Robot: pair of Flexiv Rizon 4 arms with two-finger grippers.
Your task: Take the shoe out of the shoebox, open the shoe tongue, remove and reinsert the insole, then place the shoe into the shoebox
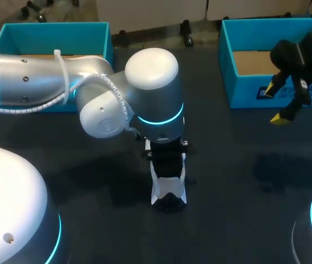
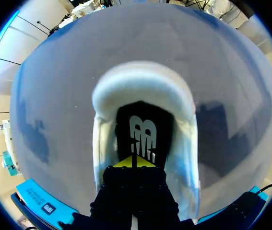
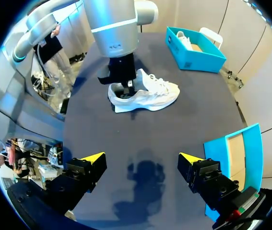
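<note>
A white shoe (image 1: 168, 190) stands upright on the dark table near the middle, seen also in the right wrist view (image 3: 150, 96). My left arm (image 1: 150, 93) hangs over it. The left gripper (image 2: 133, 162) is shut, its yellow tips down inside the heel opening against the black insole (image 2: 143, 124); the padded white collar (image 2: 143, 86) curves around ahead of it. Whether the tips pinch the insole I cannot tell. My right gripper (image 1: 275, 104) hangs open and empty well above the table, in front of the right teal shoebox (image 1: 266, 82), far from the shoe (image 3: 141, 158).
A second teal shoebox (image 1: 51, 33) stands at the back left, partly behind my left arm; in the right wrist view that box (image 3: 207, 55) holds another white shoe (image 3: 186, 40). Dark tabletop (image 1: 238, 181) lies bare between the shoe and the right arm.
</note>
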